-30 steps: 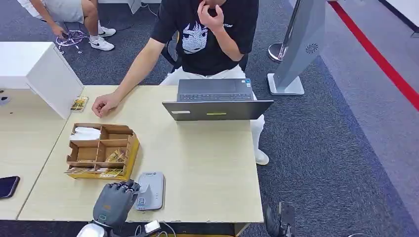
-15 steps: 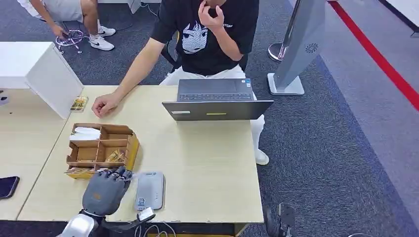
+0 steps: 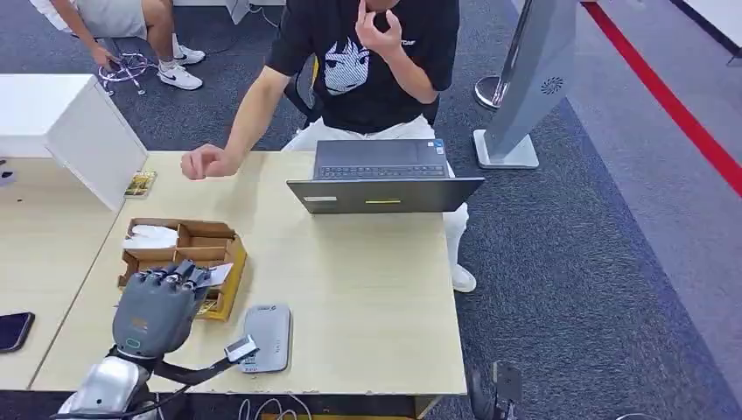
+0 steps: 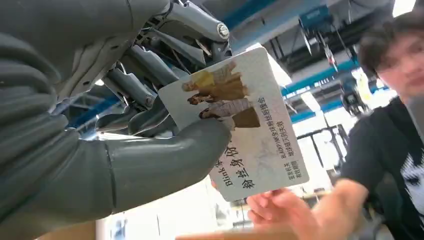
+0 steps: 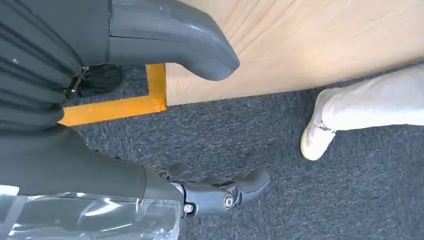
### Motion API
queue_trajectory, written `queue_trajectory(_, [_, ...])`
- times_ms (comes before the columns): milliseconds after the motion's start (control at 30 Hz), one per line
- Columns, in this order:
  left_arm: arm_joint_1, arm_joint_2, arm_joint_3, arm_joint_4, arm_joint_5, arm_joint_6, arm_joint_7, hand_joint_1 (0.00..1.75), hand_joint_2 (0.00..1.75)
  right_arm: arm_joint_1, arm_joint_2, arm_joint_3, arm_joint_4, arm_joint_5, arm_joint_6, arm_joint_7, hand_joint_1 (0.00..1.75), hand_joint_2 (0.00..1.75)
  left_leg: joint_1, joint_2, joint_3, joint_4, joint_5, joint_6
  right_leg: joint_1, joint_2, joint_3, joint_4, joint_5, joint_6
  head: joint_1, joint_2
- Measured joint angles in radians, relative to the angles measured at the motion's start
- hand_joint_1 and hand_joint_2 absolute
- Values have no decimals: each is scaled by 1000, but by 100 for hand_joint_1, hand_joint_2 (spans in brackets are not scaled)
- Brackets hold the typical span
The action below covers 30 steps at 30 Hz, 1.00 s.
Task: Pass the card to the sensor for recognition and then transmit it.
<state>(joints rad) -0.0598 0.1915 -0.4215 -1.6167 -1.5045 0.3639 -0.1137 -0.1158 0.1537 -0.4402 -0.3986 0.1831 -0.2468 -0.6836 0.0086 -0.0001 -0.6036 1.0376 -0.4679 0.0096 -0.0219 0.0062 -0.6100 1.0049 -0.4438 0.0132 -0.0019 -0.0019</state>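
My left hand [image 3: 157, 306] is raised over the near end of the cardboard box [image 3: 188, 236], left of the grey sensor [image 3: 267, 337] at the table's front edge. It pinches a white card [image 4: 235, 125] between thumb and fingers; the card carries a picture of people and printed text. A corner of the card [image 3: 215, 273] sticks out past the fingers in the head view. The person's hand [image 3: 203, 162] hovers above the table's far side, and the person's fingers [image 4: 280, 210] appear close to the card's free edge. My right hand [image 5: 150, 40] hangs beside the table, fingers apart, holding nothing.
A person in a black shirt [image 3: 367, 61] sits behind an open laptop [image 3: 383, 179]. The box holds more cards and white paper [image 3: 150, 234]. A white cabinet [image 3: 74, 131] stands at the left, a loose card [image 3: 140, 184] beside it, a phone [image 3: 13, 331] on the neighbouring table.
My left hand has moved from beside the sensor to the left and up over the box, carrying the card. The person's hand has lifted off the table and shifted right.
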Motion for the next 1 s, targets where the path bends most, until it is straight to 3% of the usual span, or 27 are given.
queue_trajectory(733, [-21,34,16,-66,0,-10,4,175,175,2,5,0,-3,2,11,-3,0,175,0,0,0,0,0,0,0,0,0,0,0,0,0,0])
queue_trajectory(833, [-29,39,17,-66,3,-23,9,175,175,2,5,0,-3,3,13,-4,0,175,0,0,0,0,0,0,0,0,0,0,0,0,0,0])
queue_trajectory(1000, [-81,59,74,-57,106,-85,30,175,175,3,6,0,-3,21,21,-8,0,175,0,0,0,0,0,0,0,0,0,0,0,0,0,0])
